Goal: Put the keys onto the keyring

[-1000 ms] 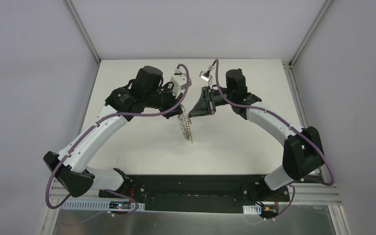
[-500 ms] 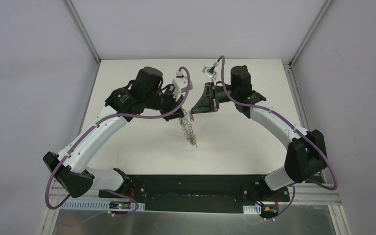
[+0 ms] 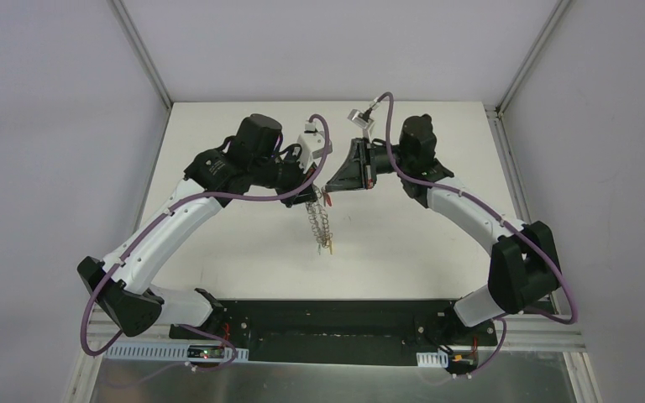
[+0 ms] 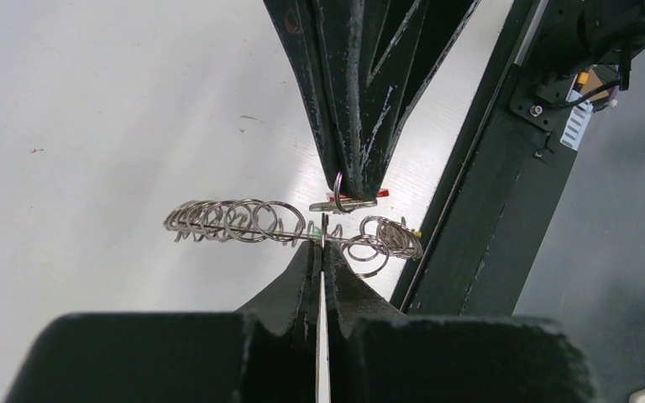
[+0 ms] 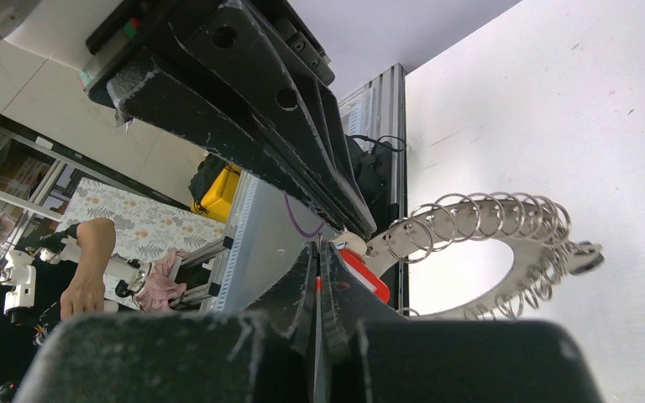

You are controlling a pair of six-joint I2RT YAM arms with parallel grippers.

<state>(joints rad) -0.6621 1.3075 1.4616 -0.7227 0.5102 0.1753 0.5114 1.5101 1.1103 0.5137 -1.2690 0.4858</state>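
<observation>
My left gripper (image 3: 311, 196) is shut on the keyring (image 3: 321, 222), which hangs below it above the table. In the left wrist view the gripper (image 4: 323, 244) pinches the keyring (image 4: 227, 222), seen edge-on as a strip of wire coils. Tiny green (image 4: 313, 228) and yellow (image 4: 416, 233) key heads show on it. My right gripper (image 3: 328, 190) is shut on a red-headed key (image 4: 377, 194) and meets the left one tip to tip. In the right wrist view the gripper (image 5: 317, 252) holds the red key (image 5: 361, 274) against the flat grey keyring (image 5: 445, 233).
The white table (image 3: 243, 243) lies under both arms. The black base rail (image 3: 327, 323) runs along the near edge. Metal frame posts (image 3: 138, 46) stand at the back corners. Both arms arch inward over the table's middle.
My right gripper has tilted and shifted slightly up and towards the left gripper with the red key. The left gripper and hanging keyring have barely moved.
</observation>
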